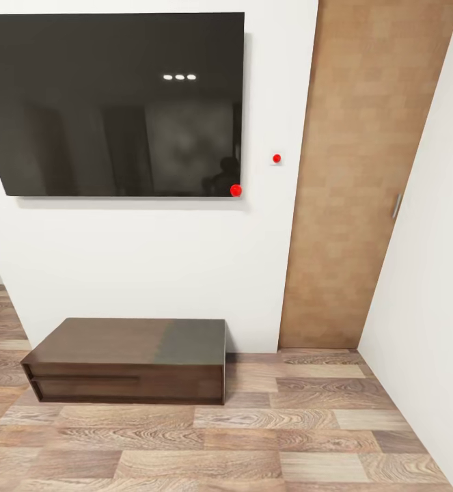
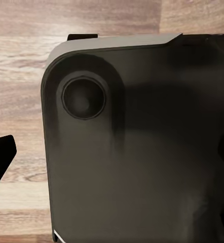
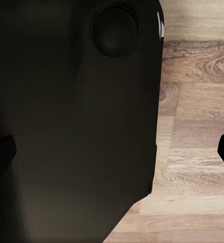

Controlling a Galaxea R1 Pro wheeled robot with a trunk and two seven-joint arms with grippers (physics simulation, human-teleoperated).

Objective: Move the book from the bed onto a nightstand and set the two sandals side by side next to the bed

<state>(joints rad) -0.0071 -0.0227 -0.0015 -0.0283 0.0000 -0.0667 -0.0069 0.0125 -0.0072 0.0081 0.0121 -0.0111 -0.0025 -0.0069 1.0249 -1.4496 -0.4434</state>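
I face a white wall [image 1: 151, 260] above a wood-plank floor [image 1: 267, 444]. The book, the bed, the nightstands and the sandals are out of view. In the left wrist view my left gripper [image 2: 112, 154] is open: one dark fingertip [image 2: 0, 152] sits at one edge and the other at the opposite edge, with nothing held. It hangs over a dark rounded part of my own body [image 2: 142, 152] and the floor. My right gripper [image 3: 112, 152] is open too, its fingertips [image 3: 0, 152] wide apart over my dark body and floor planks [image 3: 193, 126].
A large black TV [image 1: 113, 102] hangs on the wall. Below it a long low dark TV cabinet [image 1: 127, 359] stands on the floor. A brown wooden door [image 1: 363, 171] with a handle is at the right, beside a white side wall [image 1: 431, 307].
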